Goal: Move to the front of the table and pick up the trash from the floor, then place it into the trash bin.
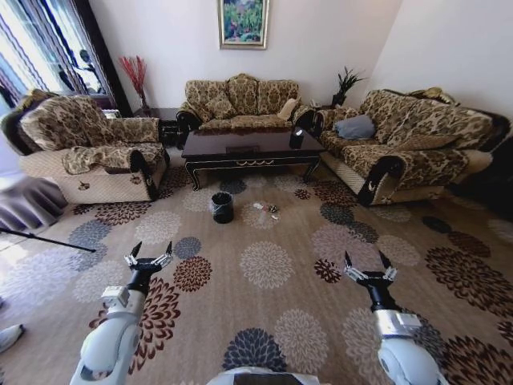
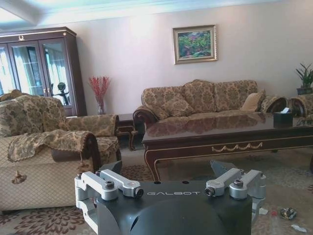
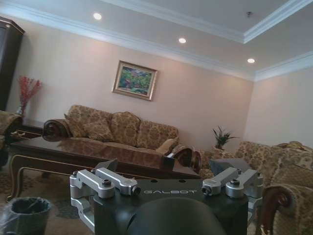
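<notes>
Left claw (image 1: 149,258): held wide, empty, above the floor (image 1: 264,305).
Right claw (image 1: 369,268): held wide, empty.
Writing: "GALBOT" is read on both wrists.
Trash (image 1: 267,210): scattered on carpet beside the trash bin (image 1: 222,207), before the table (image 1: 248,148).
Room: sofas, framed painting (image 1: 243,22).

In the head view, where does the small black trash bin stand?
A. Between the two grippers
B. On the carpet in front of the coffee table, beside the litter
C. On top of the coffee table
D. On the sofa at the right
B: the trash bin stands on the carpet just in front of the coffee table, with the litter lying close beside it, far ahead of both grippers.
</notes>
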Robot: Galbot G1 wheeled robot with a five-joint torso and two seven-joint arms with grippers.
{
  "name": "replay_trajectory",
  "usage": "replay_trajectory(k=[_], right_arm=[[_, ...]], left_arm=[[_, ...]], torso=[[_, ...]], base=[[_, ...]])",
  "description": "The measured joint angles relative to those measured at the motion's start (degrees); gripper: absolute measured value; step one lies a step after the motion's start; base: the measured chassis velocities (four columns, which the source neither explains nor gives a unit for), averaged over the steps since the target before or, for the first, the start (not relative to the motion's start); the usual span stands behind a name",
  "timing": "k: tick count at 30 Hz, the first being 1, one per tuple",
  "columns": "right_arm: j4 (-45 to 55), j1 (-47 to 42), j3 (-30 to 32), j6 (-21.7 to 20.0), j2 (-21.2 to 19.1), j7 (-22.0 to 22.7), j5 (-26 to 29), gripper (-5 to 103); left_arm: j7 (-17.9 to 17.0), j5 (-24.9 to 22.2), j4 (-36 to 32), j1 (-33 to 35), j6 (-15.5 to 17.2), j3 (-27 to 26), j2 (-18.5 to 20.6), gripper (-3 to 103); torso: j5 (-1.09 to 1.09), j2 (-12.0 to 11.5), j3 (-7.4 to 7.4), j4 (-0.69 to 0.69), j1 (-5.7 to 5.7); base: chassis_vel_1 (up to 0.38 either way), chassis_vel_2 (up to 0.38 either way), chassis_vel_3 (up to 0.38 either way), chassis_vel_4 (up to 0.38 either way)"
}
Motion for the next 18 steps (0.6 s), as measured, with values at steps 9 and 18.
replay_trajectory(k=[9, 18], right_arm=[[-2.1, 1.3, -0.6, 3.9, -0.7, -2.8, 1.9, 100], [-3.3, 2.0, -1.2, 5.8, 0.2, -4.5, 1.0, 100]], left_arm=[[0.2, -0.2, 2.0, 0.8, -2.4, 0.4, 0.2, 100], [0.9, 1.1, 2.0, 1.9, -3.3, 1.0, -1.2, 100]], torso=[[0.00, 0.0, 0.00, 0.01, 0.00], [0.00, 0.0, 0.00, -0.01, 0.00]], base=[[0.000, 0.000, 0.000, 0.000], [0.000, 0.000, 0.000, 0.000]])
